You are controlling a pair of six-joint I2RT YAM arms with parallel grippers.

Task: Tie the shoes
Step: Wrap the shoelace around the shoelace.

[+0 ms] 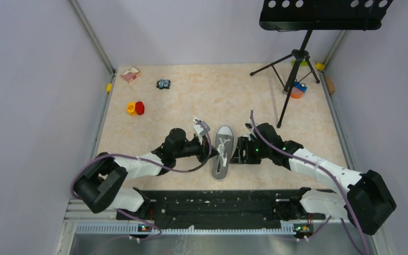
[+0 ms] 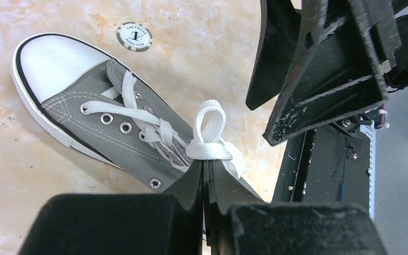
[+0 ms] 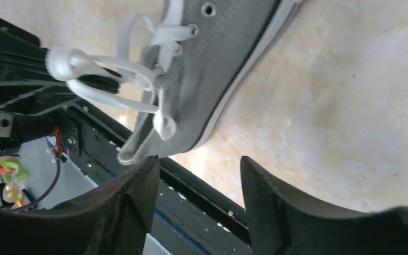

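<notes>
The grey sneaker [image 1: 223, 152] lies in the middle of the table with its white toe cap pointing away from the arms. My left gripper [image 2: 209, 163] is shut on the white lace [image 2: 208, 151]. A band of lace wraps its tips and a small loop [image 2: 211, 118] stands up beyond them. From above, the left gripper [image 1: 211, 144] sits at the shoe's left side. My right gripper [image 3: 197, 169] is open with nothing between its fingers, just off the shoe's side. From above, the right gripper [image 1: 238, 154] is on the shoe's right.
A poker chip [image 2: 134, 36] lies beside the toe cap. A tripod music stand [image 1: 297, 58] rises at the back right, with an orange and blue object [image 1: 297, 90] by its legs. Red and yellow pieces [image 1: 135, 108], a small box [image 1: 130, 74] and a blue toy [image 1: 163, 84] sit back left. A black rail [image 1: 218, 204] runs along the near edge.
</notes>
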